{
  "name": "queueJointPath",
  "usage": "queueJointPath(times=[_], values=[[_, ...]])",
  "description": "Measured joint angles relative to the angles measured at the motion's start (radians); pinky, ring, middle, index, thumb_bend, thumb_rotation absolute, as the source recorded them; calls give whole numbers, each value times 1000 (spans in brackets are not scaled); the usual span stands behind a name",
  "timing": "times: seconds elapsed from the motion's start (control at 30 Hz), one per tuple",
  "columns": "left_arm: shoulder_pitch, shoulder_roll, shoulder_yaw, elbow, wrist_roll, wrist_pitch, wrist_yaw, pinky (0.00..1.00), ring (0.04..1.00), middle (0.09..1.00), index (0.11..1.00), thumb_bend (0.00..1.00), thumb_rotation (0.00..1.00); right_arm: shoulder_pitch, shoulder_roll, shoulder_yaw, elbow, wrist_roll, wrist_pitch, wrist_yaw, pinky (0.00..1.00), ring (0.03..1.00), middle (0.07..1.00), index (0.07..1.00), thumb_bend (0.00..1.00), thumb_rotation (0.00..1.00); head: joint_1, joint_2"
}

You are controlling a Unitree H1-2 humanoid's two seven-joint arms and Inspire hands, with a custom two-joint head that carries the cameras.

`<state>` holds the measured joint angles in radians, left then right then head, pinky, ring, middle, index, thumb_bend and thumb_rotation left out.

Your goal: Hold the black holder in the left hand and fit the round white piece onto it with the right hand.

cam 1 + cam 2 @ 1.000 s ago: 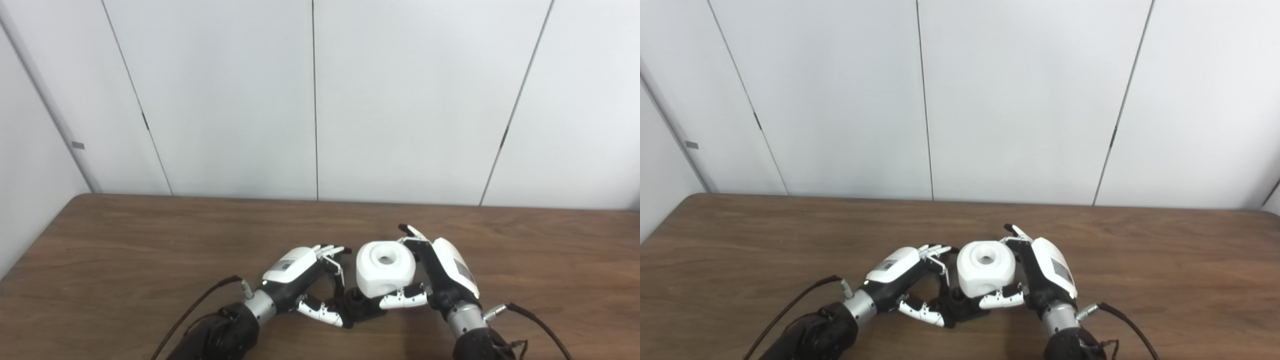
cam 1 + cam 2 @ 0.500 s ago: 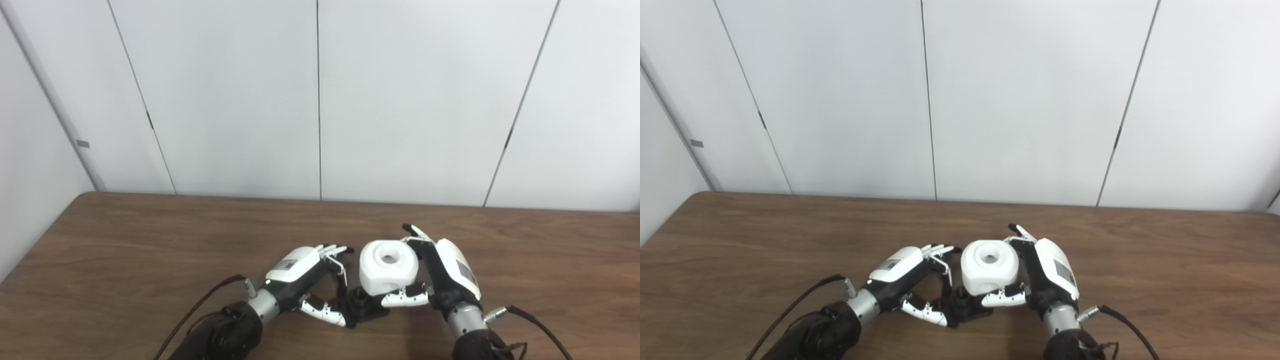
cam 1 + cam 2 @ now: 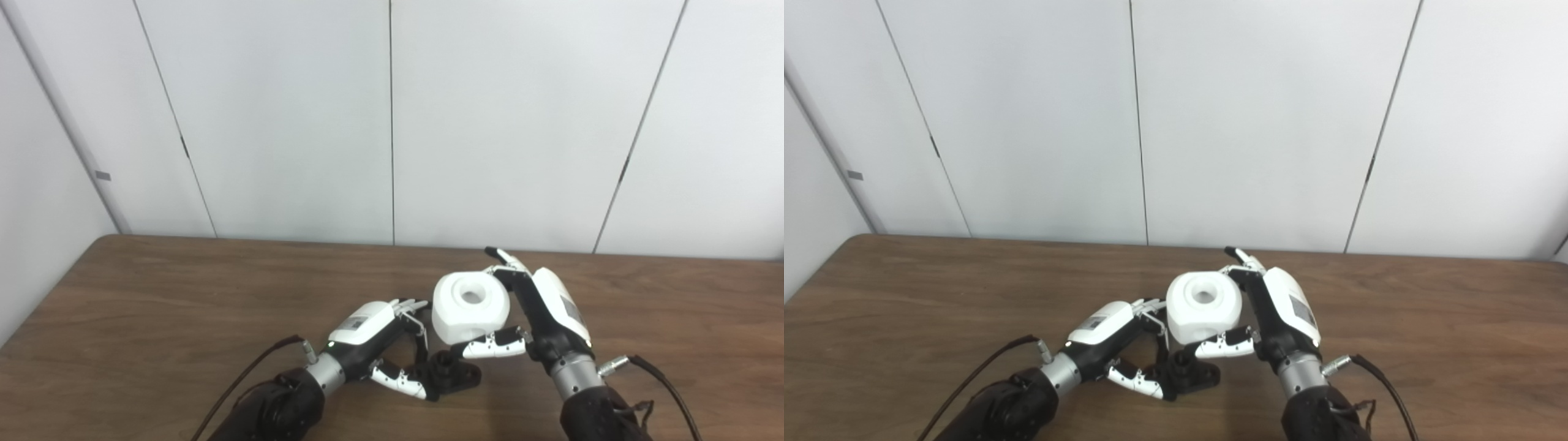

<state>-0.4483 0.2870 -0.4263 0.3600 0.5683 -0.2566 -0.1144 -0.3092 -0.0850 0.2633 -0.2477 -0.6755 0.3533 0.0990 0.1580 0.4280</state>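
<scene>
Scene: wooden table across the lower half of the frame, pale wall panels above, both arms entering from the bottom edge.

Left hand: the left hand, low and centre-left, has fingers and thumb curled around the black holder, pinning it on the tabletop just below centre.

Right hand: the right hand, centre-right, clasps the round white piece between its thumb underneath and fingers on the far side; one finger sticks up free toward the wall.

White piece: hangs in the air above and slightly behind the holder, its central hole facing up, clear of the black part with a gap showing between them.

Change: over the past second the white piece has risen in the frame and edged left; a second ago its lower edge sat right down against the holder's top. The left hand and holder have stayed in about the same place, with a slight shift of the whole picture from the head cameras.

Meaning: the piece is not seated; the lift reads as a backing-off to line up again, so the fit remains undone.

Next: probably a straight descent with the piece's underside centred over the holder's raised stub.

Risk: a tilted approach could jam the piece or nudge the holder out of the left hand's grip.
</scene>
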Motion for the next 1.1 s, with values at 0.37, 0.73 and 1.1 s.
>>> queueJointPath(times=[0.37, 0.73, 1.1], values=[[0, -2, -4, 11, 0, -14, 20, 1000, 971, 949, 476, 514, 51, -12, 2, 0, 4, -3, 0, 3, 786, 935, 923, 482, 501, 142, 11, 6], [0, -3, -4, 10, 0, -11, 20, 1000, 972, 948, 476, 515, 51, -8, 8, 22, 77, -6, -3, 2, 826, 927, 904, 482, 502, 143, 23, 15], [2, -3, -13, -9, 2, 16, 19, 1000, 970, 948, 476, 515, 51, 1, 22, 37, 109, -4, -4, -3, 780, 928, 929, 481, 503, 142, 28, 23]])
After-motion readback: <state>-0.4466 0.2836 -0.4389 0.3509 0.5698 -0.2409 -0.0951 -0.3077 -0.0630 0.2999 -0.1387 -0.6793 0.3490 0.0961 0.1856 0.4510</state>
